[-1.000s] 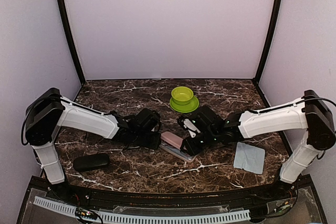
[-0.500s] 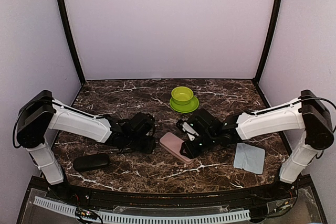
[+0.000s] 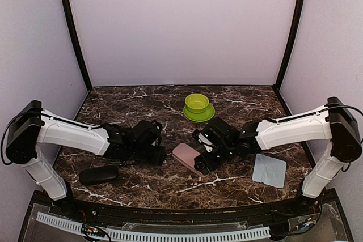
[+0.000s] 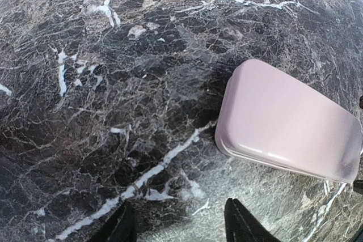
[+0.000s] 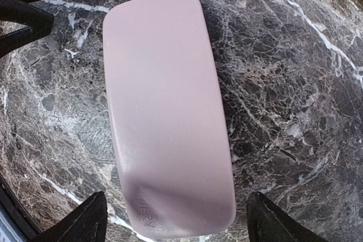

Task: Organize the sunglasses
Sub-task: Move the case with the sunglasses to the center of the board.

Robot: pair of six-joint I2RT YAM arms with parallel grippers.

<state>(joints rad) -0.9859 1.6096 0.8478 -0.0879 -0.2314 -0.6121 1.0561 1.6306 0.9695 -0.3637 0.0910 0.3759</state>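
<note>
Seen from above, the pink case [image 3: 187, 157], propped open a second ago, lies shut on the bench [image 3: 125, 103] between my left tool [image 3: 160, 154], now drawn back, and my right tool [image 3: 205, 160]; a black case [image 3: 98, 174], green bowl [image 3: 197, 103] and grey cloth [image 3: 269, 170] sit apart. My left wrist view shows that tool [image 4: 178, 222] open, short of the case [image 4: 289, 123]. My right wrist view shows its tool [image 5: 176, 222] open astride the case's end; where the sunglasses are, I cannot tell.

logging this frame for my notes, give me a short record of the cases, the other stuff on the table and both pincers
pink case: closed, flat on the marble table, centre
left pincer: open, empty, beside the case
right pincer: open, fingers either side of the case's end, not touching
black case: near left
green bowl: on green saucer, at the back
grey cloth: near right
sunglasses: none in view
</note>
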